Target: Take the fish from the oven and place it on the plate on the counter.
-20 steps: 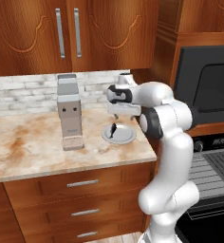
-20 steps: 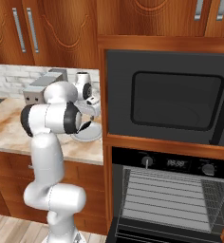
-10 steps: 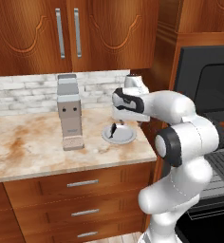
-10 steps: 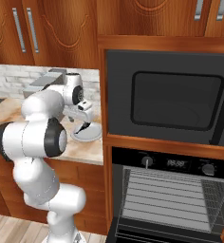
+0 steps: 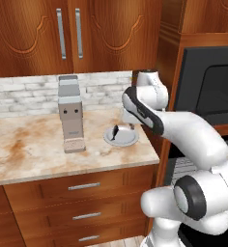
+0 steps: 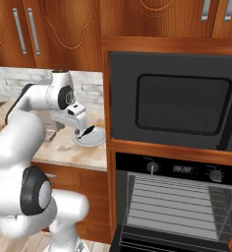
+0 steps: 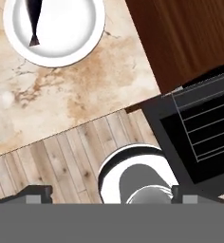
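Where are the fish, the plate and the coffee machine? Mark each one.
fish [image 7: 34, 19], hand view, on its dark body.
plate [image 7: 71, 35], hand view, on bare pale surface beside the fish.
coffee machine [image 5: 70, 113], left base view, on its grey front face.

You see a black fish [image 7: 34, 19] on the pale grey plate [image 7: 80, 33]. Under the plate, the counter [image 5: 34, 144] is beige marble with rust-brown veins. Left of the plate stands a grey coffee machine [image 5: 70, 114]. Behind the plate runs a backsplash [image 5: 24, 91] of whitish-grey brick. Your oven [image 6: 172, 206], right of the plate, is black with grey wire racks. Cabinets [image 5: 67, 34] above the plate are reddish-brown wood with steel handles.
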